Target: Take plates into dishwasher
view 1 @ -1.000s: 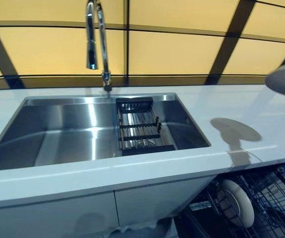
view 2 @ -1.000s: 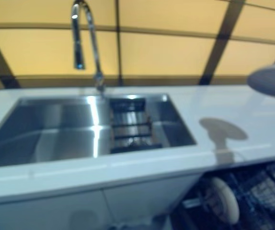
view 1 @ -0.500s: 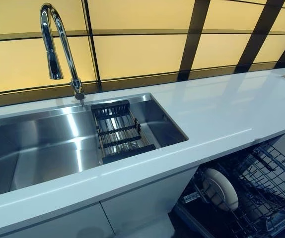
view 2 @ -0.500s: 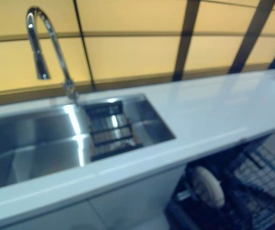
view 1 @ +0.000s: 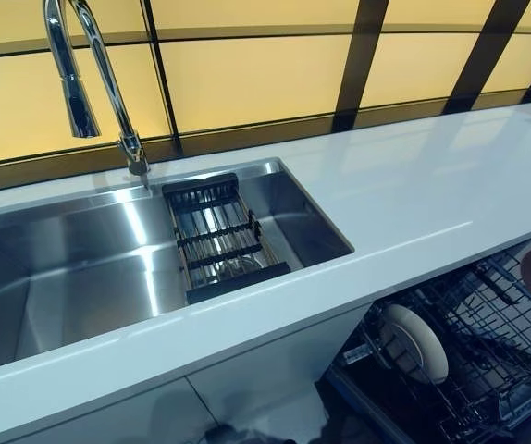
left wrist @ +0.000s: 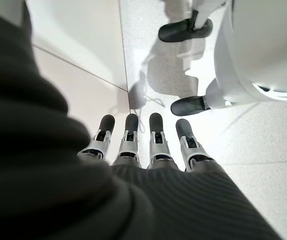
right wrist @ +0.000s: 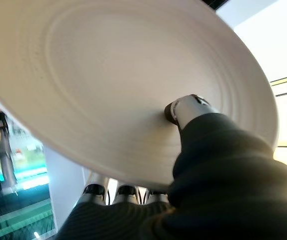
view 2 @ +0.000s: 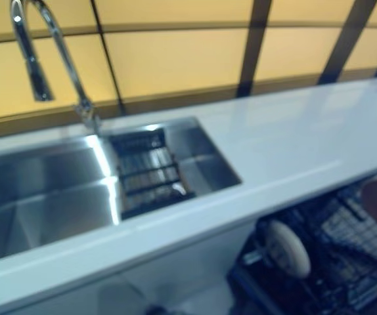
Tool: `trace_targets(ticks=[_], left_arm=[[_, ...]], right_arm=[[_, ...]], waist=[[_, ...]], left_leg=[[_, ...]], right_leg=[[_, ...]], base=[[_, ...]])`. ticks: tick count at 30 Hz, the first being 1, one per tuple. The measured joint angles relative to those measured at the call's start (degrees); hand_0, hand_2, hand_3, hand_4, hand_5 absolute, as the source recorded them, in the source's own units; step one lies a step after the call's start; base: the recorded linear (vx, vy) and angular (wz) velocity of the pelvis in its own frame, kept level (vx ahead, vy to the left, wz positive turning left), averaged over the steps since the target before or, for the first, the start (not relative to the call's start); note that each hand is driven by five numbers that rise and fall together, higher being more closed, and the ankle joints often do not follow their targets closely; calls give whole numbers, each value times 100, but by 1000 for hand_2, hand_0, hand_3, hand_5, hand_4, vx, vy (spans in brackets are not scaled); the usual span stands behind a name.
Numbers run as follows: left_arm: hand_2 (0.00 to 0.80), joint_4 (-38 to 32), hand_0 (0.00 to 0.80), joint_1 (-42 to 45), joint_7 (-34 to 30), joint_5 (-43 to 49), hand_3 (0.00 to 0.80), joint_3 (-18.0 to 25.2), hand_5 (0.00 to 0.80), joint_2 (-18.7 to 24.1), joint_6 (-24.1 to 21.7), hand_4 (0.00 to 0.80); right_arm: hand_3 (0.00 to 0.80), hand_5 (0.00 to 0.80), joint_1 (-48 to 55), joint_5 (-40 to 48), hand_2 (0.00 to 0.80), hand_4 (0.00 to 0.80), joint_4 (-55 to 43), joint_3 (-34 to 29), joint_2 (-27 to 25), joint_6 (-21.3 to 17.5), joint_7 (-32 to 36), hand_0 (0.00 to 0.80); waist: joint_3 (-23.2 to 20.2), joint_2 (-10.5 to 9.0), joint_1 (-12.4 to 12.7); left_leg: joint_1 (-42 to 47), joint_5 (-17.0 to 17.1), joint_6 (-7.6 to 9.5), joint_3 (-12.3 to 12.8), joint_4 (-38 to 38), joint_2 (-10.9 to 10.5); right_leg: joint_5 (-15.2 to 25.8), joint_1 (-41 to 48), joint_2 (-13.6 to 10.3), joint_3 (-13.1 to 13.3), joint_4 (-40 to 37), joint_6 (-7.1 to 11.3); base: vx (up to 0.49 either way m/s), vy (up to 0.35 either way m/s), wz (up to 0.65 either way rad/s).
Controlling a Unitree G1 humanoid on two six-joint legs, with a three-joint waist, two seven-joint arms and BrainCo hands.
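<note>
Now your right hand [right wrist: 193, 112] pinches a white plate [right wrist: 108, 80] beside the dishwasher rack [view 1: 487, 361]; your left hand [left wrist: 143, 145] hangs relaxed, holding nothing.

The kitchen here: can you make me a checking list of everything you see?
Surface: white countertop around a steel sink.
Job's things: one round white plate pinched in the right hand; another white plate on edge in the open dishwasher's wire rack.
Clutter: black drain rack in the sink.
Hands: left hand empty, fingers straight, pointing at the floor.
Cables: nothing seen.
Surroundings: chrome tap, yellow wall panels, white cabinet doors.
</note>
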Motion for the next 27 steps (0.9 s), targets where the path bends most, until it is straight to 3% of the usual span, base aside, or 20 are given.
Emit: trace_targets(ticks=[8,27], left_arm=[[0,-26,0,12,0,2,0,4,0,-3,-13,0],[0,-222,0,5,3,2,0,3,0,3,-23,0]], right_arm=[[800,800,-303,9,800,800,68,443,571,529,5,800],[800,800,-432,-6,800,800,383,720,1053,543,-192,800]], waist=[[170,212,15],[266,341,22]], left_leg=[[38,-2,1,43,-1,26],[69,-10,-11,64,-2,58]], right_leg=[[12,21,5,23,0,-16],[11,38,21,21,-2,-16]], base=[[-53,-41,-2],[-20,-9,0]])
